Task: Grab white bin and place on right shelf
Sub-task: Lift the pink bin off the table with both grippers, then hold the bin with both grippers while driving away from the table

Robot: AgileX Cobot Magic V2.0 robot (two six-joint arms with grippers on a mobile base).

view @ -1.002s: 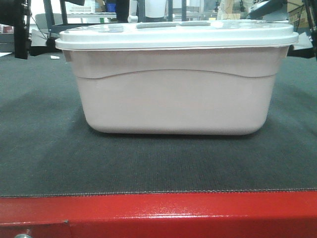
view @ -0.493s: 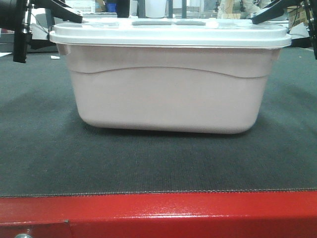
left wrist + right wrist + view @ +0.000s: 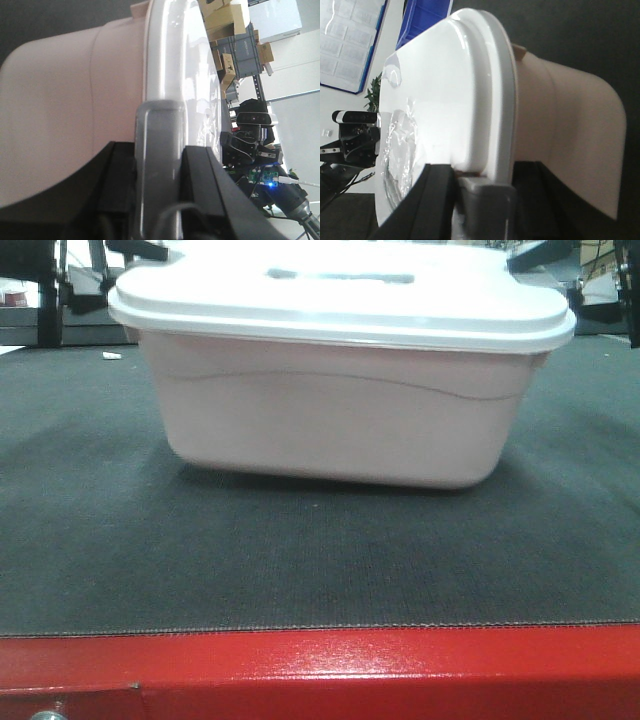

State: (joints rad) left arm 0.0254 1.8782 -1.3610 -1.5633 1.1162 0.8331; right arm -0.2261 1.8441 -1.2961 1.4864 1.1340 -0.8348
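Observation:
The white bin [image 3: 330,420] has a pale pinkish-white body and a flat white lid [image 3: 340,295]. It is held over the dark mat, slightly tilted with its right end lower. In the left wrist view my left gripper [image 3: 160,172] is shut on the grey latch [image 3: 157,135] at the bin's [image 3: 65,100] left end. In the right wrist view my right gripper [image 3: 482,205] is shut on the grey latch [image 3: 487,197] at the bin's [image 3: 560,115] right end, under the lid [image 3: 450,90]. The right shelf is out of view.
A dark grey mat [image 3: 300,560] covers the surface, with a red front edge [image 3: 320,675]. A blue crate [image 3: 422,15] stands behind the bin. Stacked cardboard boxes [image 3: 225,30] and rack uprights show in the background.
The bin has shifted up and slightly left in the front view and looks a little smaller. More of the lid's top shows, and its right end has dipped. Both arm tips moved with it.

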